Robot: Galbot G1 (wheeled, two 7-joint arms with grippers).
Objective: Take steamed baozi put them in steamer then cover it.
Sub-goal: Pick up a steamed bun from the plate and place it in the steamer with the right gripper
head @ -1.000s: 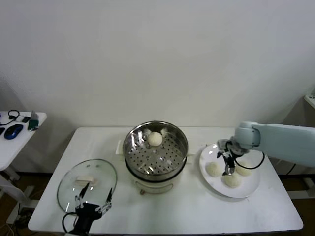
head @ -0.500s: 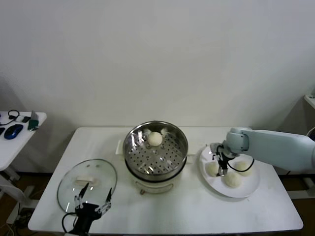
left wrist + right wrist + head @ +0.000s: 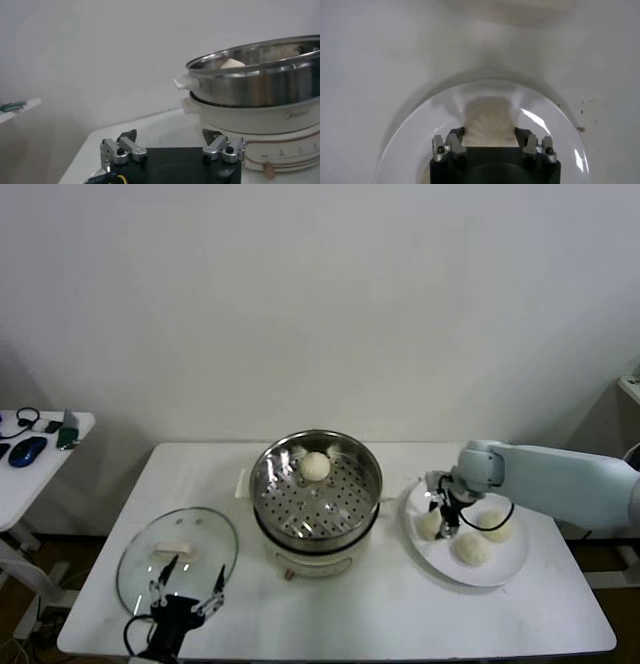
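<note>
Squeezing my right gripper around a baozi on the white plate right of the steamer, I grip its sides. One bun sits inside the steamer. My left gripper hovers open near the cover.

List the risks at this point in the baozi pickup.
1. The right gripper has its fingers pressed on a baozi on the plate; the soft dough may squash or slip on lifting.
2. Two other buns lie close by and could get nudged.
</note>
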